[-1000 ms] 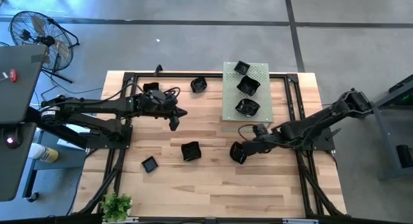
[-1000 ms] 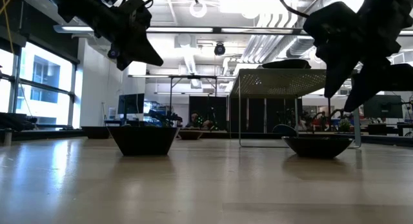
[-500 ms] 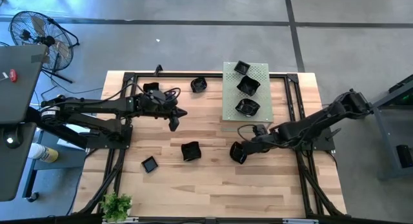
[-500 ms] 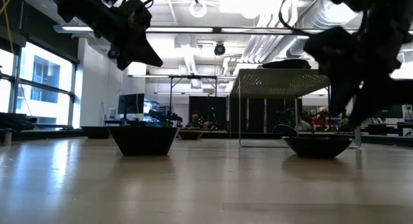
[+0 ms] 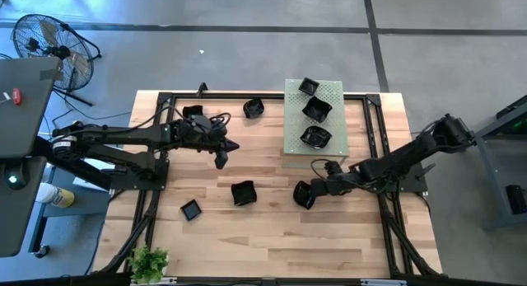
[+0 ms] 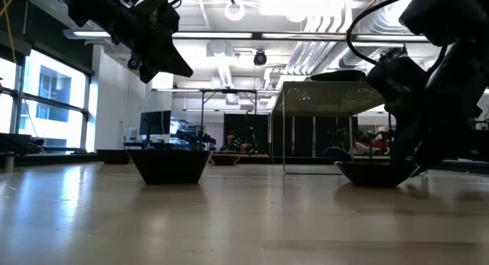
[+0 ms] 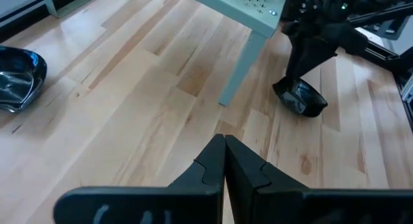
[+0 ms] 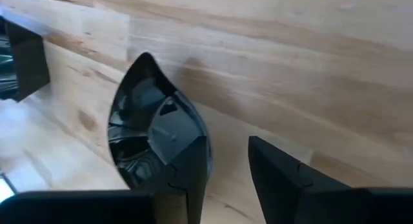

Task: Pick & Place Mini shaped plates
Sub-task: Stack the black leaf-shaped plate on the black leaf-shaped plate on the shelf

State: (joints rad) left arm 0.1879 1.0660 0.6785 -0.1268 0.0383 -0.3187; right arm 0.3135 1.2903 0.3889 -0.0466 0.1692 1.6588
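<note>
Mini shaped plate (image 5: 303, 195) is lying beside the green board (image 5: 314, 117); our spread right gripper (image 5: 312, 189) is straddling its rim, left gripper (image 5: 221, 161) pressed together.

three plates (image 5: 315, 110) sit on the board (image 5: 333, 94); five lie on the table (image 5: 263, 228).

Overhead, table-level and two wrist cameras

Eight mini shaped plates counted: three on the pale green perforated board (image 5: 333, 92) at (image 5: 309, 86), (image 5: 317, 109), (image 5: 315, 137); five on the worktop (image 5: 272, 228) at (image 5: 254, 108), (image 5: 243, 193), (image 5: 191, 209), (image 5: 303, 195). Two arms, each with one end effector. One floor fan (image 5: 51, 40). One potted plant (image 5: 149, 263).
</note>
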